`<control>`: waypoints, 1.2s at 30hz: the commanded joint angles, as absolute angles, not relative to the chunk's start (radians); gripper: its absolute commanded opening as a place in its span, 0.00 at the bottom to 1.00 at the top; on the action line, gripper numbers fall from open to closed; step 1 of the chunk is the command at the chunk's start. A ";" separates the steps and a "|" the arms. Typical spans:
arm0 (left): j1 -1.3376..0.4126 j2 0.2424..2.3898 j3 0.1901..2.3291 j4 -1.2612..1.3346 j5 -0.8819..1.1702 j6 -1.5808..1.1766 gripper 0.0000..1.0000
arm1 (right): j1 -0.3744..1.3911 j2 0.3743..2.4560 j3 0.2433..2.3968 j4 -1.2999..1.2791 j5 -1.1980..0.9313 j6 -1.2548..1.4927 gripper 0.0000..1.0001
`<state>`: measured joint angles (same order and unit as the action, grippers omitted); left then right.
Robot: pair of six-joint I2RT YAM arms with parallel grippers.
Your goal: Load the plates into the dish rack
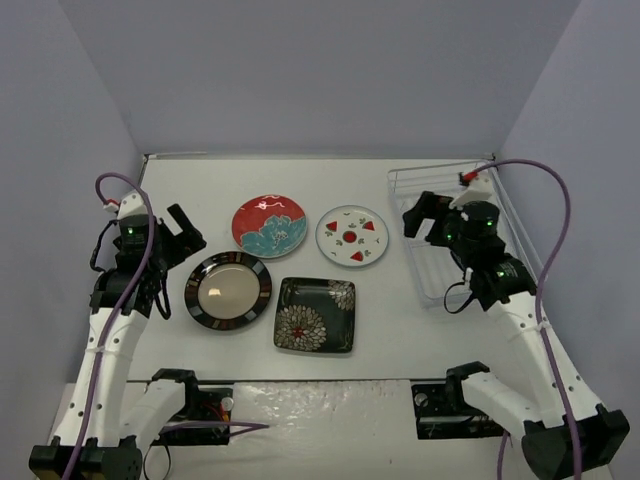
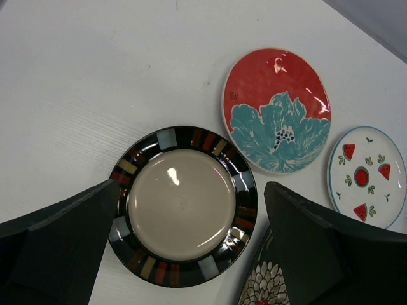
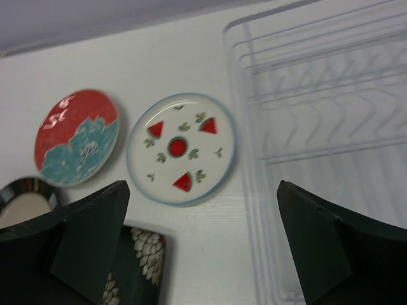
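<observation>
Four plates lie flat on the white table. The red-and-teal floral plate [image 1: 269, 226] is at the back, the watermelon plate [image 1: 352, 236] to its right, the black-rimmed beige plate [image 1: 228, 290] front left, the square black flowered plate [image 1: 315, 314] front middle. The clear dish rack [image 1: 452, 232] stands at the right and holds no plates. My left gripper [image 1: 178, 238] is open and empty, hovering left of the black-rimmed plate [image 2: 183, 206]. My right gripper [image 1: 424, 216] is open and empty above the rack's left edge [image 3: 245, 159], beside the watermelon plate [image 3: 181, 148].
Grey walls close in the table on three sides. The rack sits against the right wall. The arm bases and a crinkled white cover lie along the near edge [image 1: 320, 400]. Purple cables loop off both arms.
</observation>
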<state>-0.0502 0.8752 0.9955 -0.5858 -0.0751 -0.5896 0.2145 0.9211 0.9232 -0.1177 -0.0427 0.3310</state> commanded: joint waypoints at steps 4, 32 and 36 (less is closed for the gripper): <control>-0.056 0.886 0.926 -0.448 0.122 -0.644 0.97 | 0.621 1.076 1.069 -0.099 0.132 0.271 1.00; -0.595 0.945 0.625 -0.269 0.172 -0.709 0.97 | 0.686 1.377 0.710 0.065 -0.176 0.566 1.00; -0.659 0.957 0.589 -0.242 0.161 -0.720 0.97 | 0.638 1.404 0.668 0.123 -0.219 0.570 1.00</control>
<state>-0.6139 0.9604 0.5875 -0.3409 0.1561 -0.6902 0.6805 1.3896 0.6890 0.0233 -0.1719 0.5454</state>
